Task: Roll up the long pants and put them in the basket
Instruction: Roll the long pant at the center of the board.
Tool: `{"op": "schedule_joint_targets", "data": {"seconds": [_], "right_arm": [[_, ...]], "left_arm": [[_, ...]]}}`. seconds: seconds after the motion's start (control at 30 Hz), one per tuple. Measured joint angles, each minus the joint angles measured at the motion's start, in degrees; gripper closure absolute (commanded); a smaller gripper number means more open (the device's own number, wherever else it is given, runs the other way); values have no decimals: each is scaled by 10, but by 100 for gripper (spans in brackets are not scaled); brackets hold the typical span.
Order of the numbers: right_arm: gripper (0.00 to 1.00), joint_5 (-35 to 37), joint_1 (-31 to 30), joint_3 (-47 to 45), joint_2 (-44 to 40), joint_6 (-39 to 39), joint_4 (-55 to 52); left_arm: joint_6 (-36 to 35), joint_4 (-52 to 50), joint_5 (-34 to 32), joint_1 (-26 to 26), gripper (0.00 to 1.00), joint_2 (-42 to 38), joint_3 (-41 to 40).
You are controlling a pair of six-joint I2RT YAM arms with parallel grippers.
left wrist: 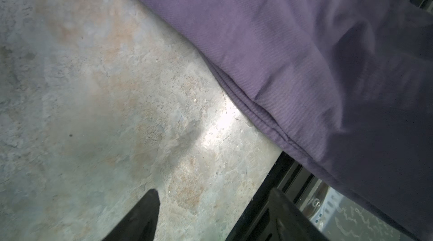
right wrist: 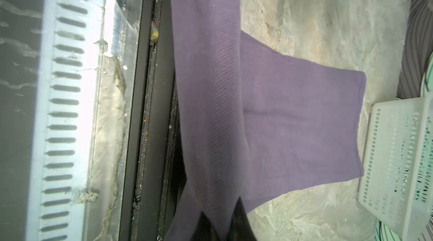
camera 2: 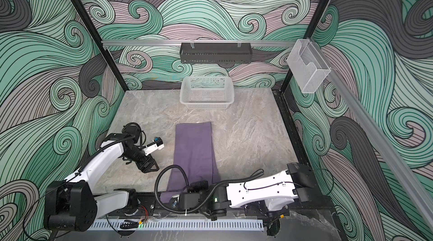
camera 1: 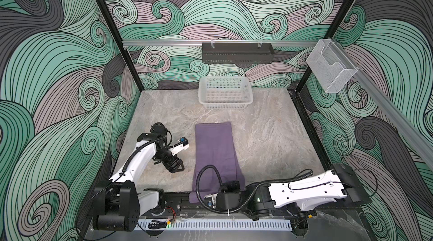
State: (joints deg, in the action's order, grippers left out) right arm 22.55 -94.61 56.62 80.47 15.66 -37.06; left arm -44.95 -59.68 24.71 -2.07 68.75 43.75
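Observation:
The long pants are plain dusty purple and lie folded into one long strip down the middle of the table, with the near end hanging over the front edge. My right gripper is shut on that near end, fabric pinched between its fingers; in both top views its jaws are hidden under the wrist. My left gripper hovers open just left of the strip, apart from it. In the left wrist view it holds nothing, and the pants' seamed edge runs beside it.
A white perforated basket stands at the back of the marble table, just beyond the pants' far end. A black rack and a clear holder hang on the rails. A black rail borders the front edge.

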Motion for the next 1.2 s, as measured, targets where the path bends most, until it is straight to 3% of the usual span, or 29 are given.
{"op": "schedule_joint_targets", "data": {"seconds": [0.2,0.47,0.73,0.93,1.2], "right_arm": [[100,-68,40,-1,23,22,1],[97,-221,133,1,32,66,-13],[93,-330,143,53,153,80,-29],[92,-355,146,63,177,84,-35],[89,-329,175,42,146,97,-31]], "left_arm": [[-16,2,9,0,25,19,0],[-66,-10,40,-12,26,33,4],[-69,7,32,-24,27,122,15],[-66,14,16,-27,26,147,24],[-65,21,9,-30,26,147,24]]}}
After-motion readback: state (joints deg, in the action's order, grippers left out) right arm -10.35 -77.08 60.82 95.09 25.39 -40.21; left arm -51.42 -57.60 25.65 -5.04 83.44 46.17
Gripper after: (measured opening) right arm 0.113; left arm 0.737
